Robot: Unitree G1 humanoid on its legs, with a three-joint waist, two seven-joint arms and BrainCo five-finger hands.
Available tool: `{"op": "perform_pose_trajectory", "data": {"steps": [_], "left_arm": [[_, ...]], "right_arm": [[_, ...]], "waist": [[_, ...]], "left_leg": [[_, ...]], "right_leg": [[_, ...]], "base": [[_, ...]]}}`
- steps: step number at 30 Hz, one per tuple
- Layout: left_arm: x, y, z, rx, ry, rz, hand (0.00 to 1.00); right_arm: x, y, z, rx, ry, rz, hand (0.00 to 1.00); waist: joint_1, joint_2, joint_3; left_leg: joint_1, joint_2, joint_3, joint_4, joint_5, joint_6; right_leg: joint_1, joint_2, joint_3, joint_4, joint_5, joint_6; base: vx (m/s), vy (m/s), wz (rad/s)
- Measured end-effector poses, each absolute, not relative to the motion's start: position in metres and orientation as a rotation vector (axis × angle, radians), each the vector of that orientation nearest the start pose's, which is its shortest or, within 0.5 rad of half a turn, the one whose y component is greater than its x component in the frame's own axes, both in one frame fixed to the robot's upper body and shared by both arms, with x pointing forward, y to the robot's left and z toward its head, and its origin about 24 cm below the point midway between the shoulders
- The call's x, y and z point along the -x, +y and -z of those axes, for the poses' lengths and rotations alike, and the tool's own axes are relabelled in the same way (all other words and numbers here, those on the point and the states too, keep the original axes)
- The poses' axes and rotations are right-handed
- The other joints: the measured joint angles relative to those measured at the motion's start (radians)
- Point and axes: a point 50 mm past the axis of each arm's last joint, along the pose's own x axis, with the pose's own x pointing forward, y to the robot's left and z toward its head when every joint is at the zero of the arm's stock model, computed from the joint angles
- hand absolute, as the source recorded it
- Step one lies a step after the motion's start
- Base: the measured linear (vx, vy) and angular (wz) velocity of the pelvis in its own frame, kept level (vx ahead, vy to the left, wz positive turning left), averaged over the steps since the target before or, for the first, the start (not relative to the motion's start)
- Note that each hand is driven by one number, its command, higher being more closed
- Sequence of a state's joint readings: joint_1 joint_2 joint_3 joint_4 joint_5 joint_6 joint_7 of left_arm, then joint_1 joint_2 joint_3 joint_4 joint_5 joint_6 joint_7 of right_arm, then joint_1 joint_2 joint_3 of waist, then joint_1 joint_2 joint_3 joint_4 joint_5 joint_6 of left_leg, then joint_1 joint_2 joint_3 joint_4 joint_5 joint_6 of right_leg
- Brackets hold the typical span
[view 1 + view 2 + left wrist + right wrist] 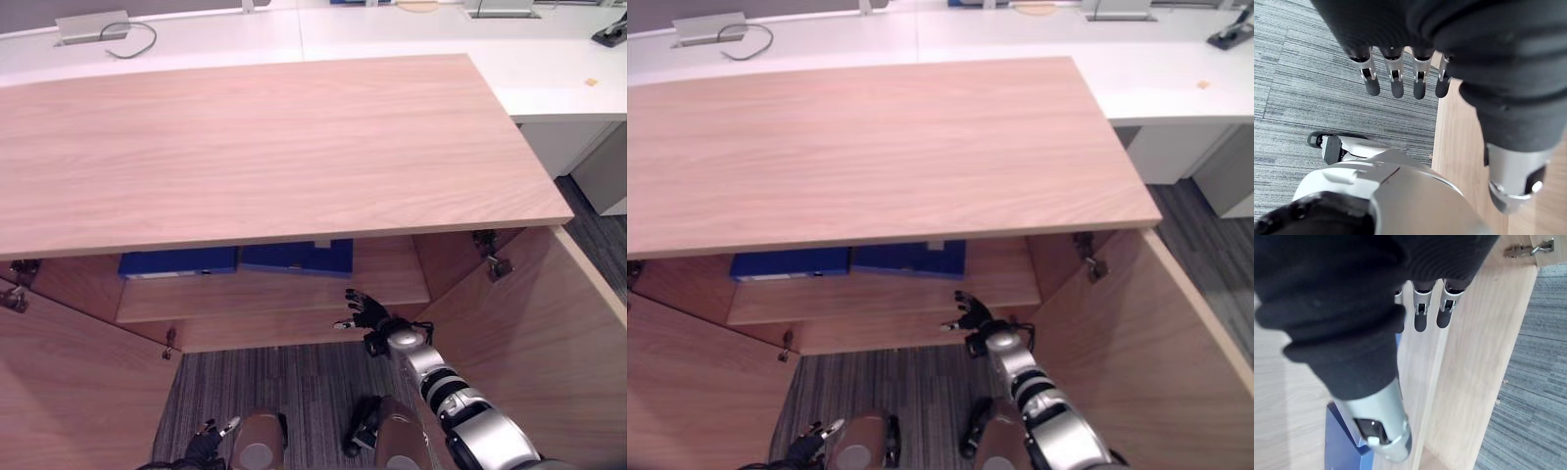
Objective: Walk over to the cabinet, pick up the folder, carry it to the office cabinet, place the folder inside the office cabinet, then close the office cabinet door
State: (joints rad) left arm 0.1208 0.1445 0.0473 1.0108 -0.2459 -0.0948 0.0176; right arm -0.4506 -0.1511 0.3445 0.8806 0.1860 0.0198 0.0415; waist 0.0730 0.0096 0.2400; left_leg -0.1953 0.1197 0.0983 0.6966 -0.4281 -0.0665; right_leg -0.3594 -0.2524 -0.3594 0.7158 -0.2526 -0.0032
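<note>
Two blue folders [177,262] [297,258] lie flat side by side on the shelf [274,294] inside the open office cabinet, mostly hidden under its wooden top [265,147]. My right hand [367,311] hovers open just in front of the shelf's front edge, right of the folders, holding nothing. In the right wrist view its fingers [1420,313] are straight over the shelf wood, with a blue folder [1342,440] beside the thumb. My left hand [206,446] hangs low by the carpet, fingers [1393,73] straight and empty.
Both cabinet doors stand wide open: the right door [529,333] close beside my right arm, the left door [69,382] at the lower left. Grey carpet [284,382] lies between them. A white desk [549,69] with a cable box [93,27] runs behind the cabinet.
</note>
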Motion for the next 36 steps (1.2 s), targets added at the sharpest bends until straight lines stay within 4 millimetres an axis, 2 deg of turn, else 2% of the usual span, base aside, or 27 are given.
{"op": "perform_pose_trajectory", "data": {"steps": [2,6,7,8,10,11,12,14,16,18,19,20,22,24,25,27,28,29,31,33,34,35,36], "left_arm": [[-0.092,0.217,0.155,0.086,1.011,-0.291,0.00],[-0.087,0.217,0.157,0.062,1.036,-0.284,0.00],[-0.082,0.216,0.158,0.057,1.048,-0.283,0.00],[-0.080,0.216,0.158,0.059,1.053,-0.285,0.00],[-0.075,0.216,0.159,0.047,1.067,-0.288,0.00],[-0.073,0.218,0.159,0.044,1.069,-0.292,0.00],[-0.071,0.219,0.159,0.026,1.077,-0.290,0.00],[-0.072,0.220,0.159,0.008,1.077,-0.284,0.00],[-0.076,0.219,0.158,-0.002,1.070,-0.283,0.00],[-0.076,0.220,0.159,-0.023,1.086,-0.280,0.00],[-0.077,0.220,0.159,-0.028,1.086,-0.282,0.00],[-0.079,0.220,0.159,-0.053,1.084,-0.281,0.00],[-0.086,0.220,0.157,-0.051,1.062,-0.306,0.00],[-0.089,0.220,0.157,-0.032,1.046,-0.326,0.00],[-0.090,0.220,0.156,-0.022,1.038,-0.336,0.00],[-0.091,0.217,0.156,0.020,1.022,-0.368,0.00],[-0.091,0.217,0.156,0.028,1.021,-0.373,0.00],[-0.094,0.216,0.156,0.034,1.014,-0.376,0.00],[-0.099,0.213,0.156,0.046,1.007,-0.372,0.00],[-0.103,0.201,0.156,0.077,0.996,-0.359,0.00],[-0.108,0.190,0.157,0.104,0.991,-0.341,0.00],[-0.112,0.191,0.155,0.108,0.977,-0.340,0.00],[-0.112,0.189,0.155,0.121,0.976,-0.343,0.00]], "right_arm": [[-0.296,-0.120,0.040,0.242,0.461,-0.295,0.00],[-0.283,-0.116,0.045,0.274,0.431,-0.317,0.00],[-0.273,-0.115,0.053,0.267,0.447,-0.325,0.00],[-0.268,-0.115,0.057,0.262,0.461,-0.328,0.00],[-0.248,-0.118,0.075,0.297,0.532,-0.349,0.00],[-0.242,-0.119,0.082,0.306,0.562,-0.347,0.00],[-0.231,-0.125,0.095,0.310,0.632,-0.328,0.00],[-0.214,-0.141,0.113,0.274,0.752,-0.251,0.00],[-0.186,-0.163,0.133,0.180,0.893,-0.111,0.00],[-0.134,-0.196,0.156,-0.094,1.068,0.258,0.00],[-0.121,-0.201,0.160,-0.162,1.099,0.350,0.00],[-0.092,-0.212,0.166,-0.295,1.150,0.559,0.00],[-0.046,-0.216,0.173,-0.452,1.210,0.804,0.00],[-0.027,-0.209,0.176,-0.493,1.246,0.843,0.00],[-0.024,-0.208,0.176,-0.501,1.247,0.849,0.00],[-0.025,-0.210,0.175,-0.485,1.239,0.831,0.00],[-0.026,-0.210,0.175,-0.476,1.237,0.823,0.00],[-0.032,-0.212,0.174,-0.445,1.224,0.792,0.00],[-0.046,-0.213,0.172,-0.388,1.197,0.729,0.00],[-0.065,-0.208,0.169,-0.329,1.171,0.638,0.00],[-0.074,-0.206,0.167,-0.313,1.144,0.608,0.00],[-0.078,-0.206,0.166,-0.297,1.133,0.593,0.00],[-0.082,-0.206,0.165,-0.284,1.116,0.575,0.00]], "waist": [[0.001,-0.003,-0.018],[0.002,-0.005,-0.048],[0.003,-0.004,-0.069],[0.003,-0.005,-0.079],[0.004,-0.008,-0.108],[0.003,-0.013,-0.119],[0.002,-0.024,-0.143],[0.000,-0.025,-0.154],[-0.002,-0.025,-0.156],[-0.008,-0.024,-0.162],[-0.014,-0.024,-0.164],[-0.025,-0.025,-0.170],[-0.030,-0.025,-0.172],[-0.031,-0.028,-0.175],[-0.033,-0.028,-0.175],[-0.033,-0.013,-0.177],[-0.032,-0.010,-0.178],[-0.021,-0.011,-0.177],[-0.012,-0.006,-0.175],[-0.007,0.004,-0.181],[-0.013,0.012,-0.178],[-0.013,0.011,-0.178],[-0.013,0.014,-0.180]], "left_leg": [[0.015,0.000,0.007,-0.047,0.024,-0.001],[0.079,-0.003,0.033,-0.204,0.105,-0.002],[0.112,-0.003,0.048,-0.286,0.147,0.000],[0.127,-0.004,0.054,-0.325,0.166,0.000],[0.182,-0.012,0.072,-0.478,0.248,0.000],[0.185,-0.019,0.075,-0.513,0.267,0.001],[0.184,-0.037,0.079,-0.577,0.305,0.004],[0.169,-0.058,0.079,-0.644,0.353,0.008],[0.141,-0.063,0.070,-0.645,0.359,0.011],[0.144,-0.062,0.068,-0.650,0.358,0.011],[0.144,-0.063,0.068,-0.653,0.358,0.011],[0.146,-0.063,0.068,-0.657,0.357,0.010],[0.182,-0.059,0.091,-0.667,0.354,0.008],[0.197,-0.047,0.131,-0.634,0.321,0.005],[0.189,-0.038,0.146,-0.591,0.295,0.005],[0.129,0.024,0.186,-0.381,0.169,0.005],[0.117,0.033,0.173,-0.335,0.145,0.009],[0.104,0.041,0.112,-0.262,0.112,0.022],[0.080,0.018,-0.027,-0.178,0.074,0.040],[0.102,-0.033,-0.204,-0.178,0.030,0.031],[0.122,-0.053,-0.218,-0.207,0.007,0.042],[0.129,-0.053,-0.194,-0.216,0.010,0.049],[0.148,-0.064,-0.129,-0.238,0.018,0.063]], "right_leg": [[0.013,0.013,0.000,-0.049,0.026,0.001],[0.074,0.058,0.000,-0.223,0.120,0.007],[0.107,0.084,0.000,-0.323,0.173,0.007],[0.122,0.095,0.000,-0.372,0.198,0.008],[0.207,0.147,0.000,-0.602,0.324,0.009],[0.223,0.156,0.000,-0.667,0.358,0.010],[0.237,0.165,0.000,-0.775,0.420,0.013],[0.201,0.156,0.004,-0.801,0.443,0.014],[0.175,0.151,0.002,-0.802,0.443,0.015],[0.176,0.153,0.003,-0.802,0.440,0.018],[0.176,0.154,0.003,-0.803,0.439,0.019],[0.176,0.154,0.004,-0.802,0.439,0.020],[0.195,0.163,0.027,-0.805,0.441,0.017],[0.207,0.181,0.065,-0.806,0.438,0.020],[0.209,0.184,0.082,-0.806,0.438,0.020],[0.208,0.229,0.150,-0.806,0.435,0.015],[0.207,0.243,0.168,-0.806,0.435,0.015],[0.206,0.269,0.223,-0.804,0.439,0.011],[0.205,0.290,0.297,-0.800,0.453,0.006],[0.193,0.305,0.378,-0.800,0.472,0.027],[0.179,0.309,0.420,-0.800,0.478,0.034],[0.175,0.310,0.432,-0.800,0.478,0.034],[0.166,0.301,0.477,-0.799,0.479,0.033]], "base": [[0.02,0.038,-0.11],[0.02,0.031,-0.16],[0.03,0.009,-0.20],[0.04,0.006,-0.22],[0.03,-0.008,-0.17],[0.00,-0.024,-0.11],[-0.03,-0.036,-0.05],[-0.02,-0.004,0.04],[-0.04,0.005,0.09],[-0.04,-0.009,0.00],[-0.04,0.003,-0.03],[-0.02,0.020,-0.08],[-0.02,0.032,-0.28],[-0.03,0.032,-0.54],[-0.05,0.040,-0.80],[-0.05,0.034,-0.92],[0.00,0.024,-1.06],[0.00,0.042,-1.14],[-0.01,0.077,-1.14],[-0.05,0.147,-1.22],[-0.09,0.206,-1.14],[-0.08,0.172,-1.09],[-0.08,0.174,-0.96]]}}
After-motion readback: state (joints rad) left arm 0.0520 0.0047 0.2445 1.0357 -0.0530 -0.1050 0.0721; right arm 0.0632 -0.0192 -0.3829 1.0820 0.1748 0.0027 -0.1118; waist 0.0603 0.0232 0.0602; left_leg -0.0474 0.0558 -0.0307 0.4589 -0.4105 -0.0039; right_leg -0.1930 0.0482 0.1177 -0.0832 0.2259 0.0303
